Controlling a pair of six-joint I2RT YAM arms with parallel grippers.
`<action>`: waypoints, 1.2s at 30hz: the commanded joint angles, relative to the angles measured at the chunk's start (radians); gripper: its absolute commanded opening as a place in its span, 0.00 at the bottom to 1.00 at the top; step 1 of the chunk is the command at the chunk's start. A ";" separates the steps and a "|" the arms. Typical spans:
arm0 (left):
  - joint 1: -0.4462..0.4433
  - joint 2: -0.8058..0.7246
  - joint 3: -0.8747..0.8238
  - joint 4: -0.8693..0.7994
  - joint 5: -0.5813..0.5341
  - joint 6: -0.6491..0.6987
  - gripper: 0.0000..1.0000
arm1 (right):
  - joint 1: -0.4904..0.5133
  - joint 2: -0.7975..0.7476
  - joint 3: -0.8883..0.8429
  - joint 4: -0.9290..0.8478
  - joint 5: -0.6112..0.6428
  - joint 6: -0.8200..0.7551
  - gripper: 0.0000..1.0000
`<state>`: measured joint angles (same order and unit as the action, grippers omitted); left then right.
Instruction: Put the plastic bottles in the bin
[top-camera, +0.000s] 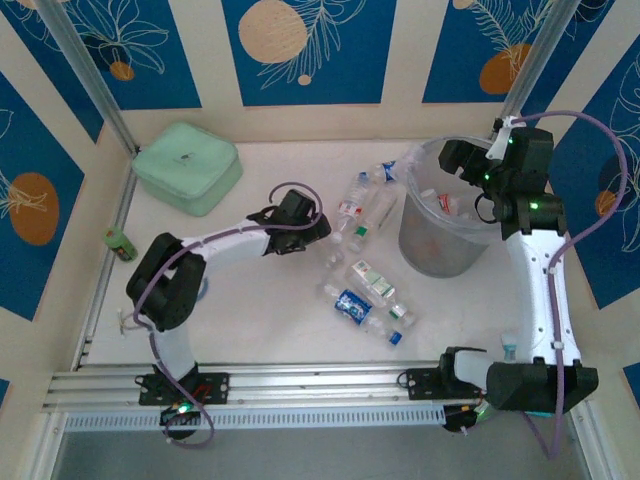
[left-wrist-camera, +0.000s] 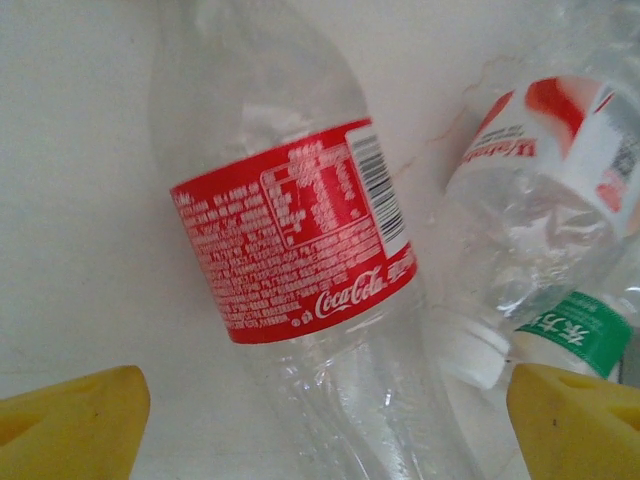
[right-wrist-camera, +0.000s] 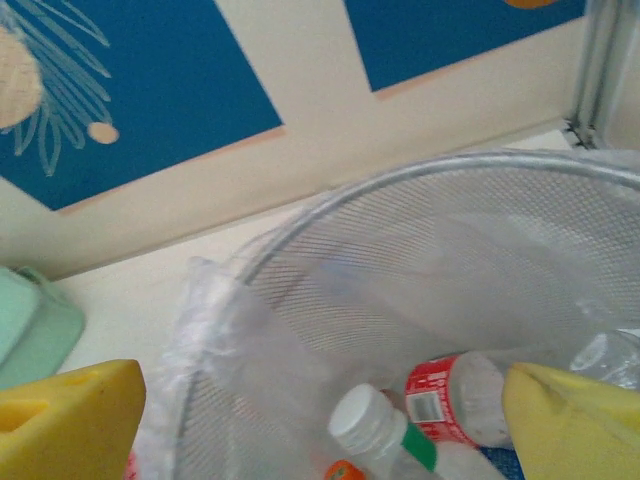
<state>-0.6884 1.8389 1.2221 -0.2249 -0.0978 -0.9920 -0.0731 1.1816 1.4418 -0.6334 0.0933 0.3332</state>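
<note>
Left pincer (left-wrist-camera: 325, 430): fingers wide apart, gripping nothing. Just ahead, lying between the tips on the table, Coke bottle (left-wrist-camera: 290, 240). Just right of it, white-label bottle; past that, green-label bottle.

Right pincer (right-wrist-camera: 320, 425): fingers spread, empty, hanging over the bin (right-wrist-camera: 420, 180). Below it, inside the bin: white-cap bottle (right-wrist-camera: 365, 425), then red-label bottle (right-wrist-camera: 455, 395). Beyond the far rim, blue-panelled wall (right-wrist-camera: 180, 90).

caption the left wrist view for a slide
Open left gripper above a red-labelled Coca-Cola bottle lying on the white table.
</note>
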 joint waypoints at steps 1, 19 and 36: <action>-0.033 0.038 0.025 -0.022 -0.010 -0.080 0.86 | 0.040 -0.023 0.044 -0.052 -0.056 -0.001 0.92; -0.042 0.017 0.073 -0.047 -0.099 -0.054 0.48 | 0.085 -0.057 -0.023 -0.043 -0.217 -0.022 0.89; -0.013 -0.576 -0.310 0.208 -0.056 0.552 0.00 | 0.380 0.126 0.168 -0.083 -0.331 -0.012 0.81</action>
<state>-0.7040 1.3384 0.9794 -0.1108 -0.2016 -0.5953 0.2478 1.2648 1.5658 -0.6846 -0.2356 0.3294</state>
